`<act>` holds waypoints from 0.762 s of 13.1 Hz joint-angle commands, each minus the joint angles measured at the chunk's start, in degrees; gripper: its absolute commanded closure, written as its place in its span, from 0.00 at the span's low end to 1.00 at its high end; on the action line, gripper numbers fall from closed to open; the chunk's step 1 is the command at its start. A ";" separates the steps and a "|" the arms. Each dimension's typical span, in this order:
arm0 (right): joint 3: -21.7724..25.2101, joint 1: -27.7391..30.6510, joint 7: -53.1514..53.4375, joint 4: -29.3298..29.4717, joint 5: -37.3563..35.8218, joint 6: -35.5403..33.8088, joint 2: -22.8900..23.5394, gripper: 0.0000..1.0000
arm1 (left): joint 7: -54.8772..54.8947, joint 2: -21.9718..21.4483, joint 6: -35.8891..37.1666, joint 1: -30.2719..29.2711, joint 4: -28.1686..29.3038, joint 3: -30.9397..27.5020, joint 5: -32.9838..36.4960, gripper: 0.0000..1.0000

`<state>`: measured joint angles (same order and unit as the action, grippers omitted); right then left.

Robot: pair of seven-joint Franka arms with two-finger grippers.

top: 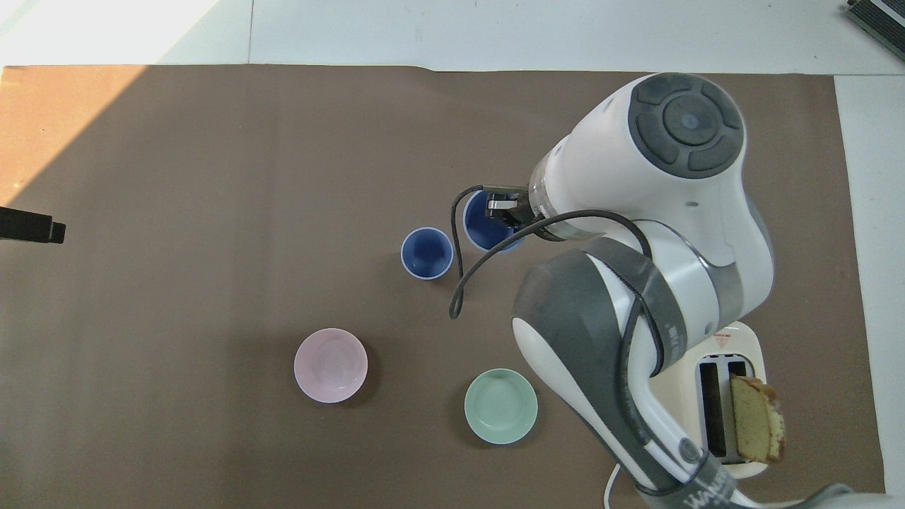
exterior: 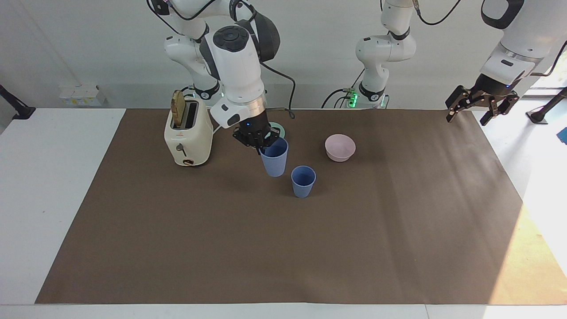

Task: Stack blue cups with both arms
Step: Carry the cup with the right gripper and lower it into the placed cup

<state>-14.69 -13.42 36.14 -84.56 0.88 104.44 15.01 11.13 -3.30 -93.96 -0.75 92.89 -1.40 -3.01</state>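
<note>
One blue cup (exterior: 303, 181) (top: 427, 253) stands upright on the brown mat (exterior: 283, 248). My right gripper (exterior: 265, 147) (top: 500, 212) is shut on the rim of the other blue cup (exterior: 275, 159) (top: 482, 227). That cup hangs upright in the air, just beside the standing cup toward the right arm's end of the table. My left gripper (exterior: 467, 116) waits open and empty above the mat's corner at the left arm's end. Only its black tip (top: 28, 227) shows in the overhead view.
A pink bowl (exterior: 340, 147) (top: 331, 365) and a teal bowl (exterior: 280, 129) (top: 500, 406) sit nearer the robots than the standing cup. The right gripper partly hides the teal bowl in the facing view. A cream toaster (exterior: 188, 135) (top: 728, 396) holding a bread slice stands by the right arm's base.
</note>
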 commanded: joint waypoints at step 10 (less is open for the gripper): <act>0.01 -6.18 7.36 6.07 -0.70 1.82 8.72 1.00 | -0.59 2.78 4.13 6.28 -5.44 -5.80 0.63 0.00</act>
<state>-14.60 -19.51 42.29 -79.08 0.74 106.19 23.41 11.10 -0.85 -91.13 3.09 88.78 -4.87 -3.01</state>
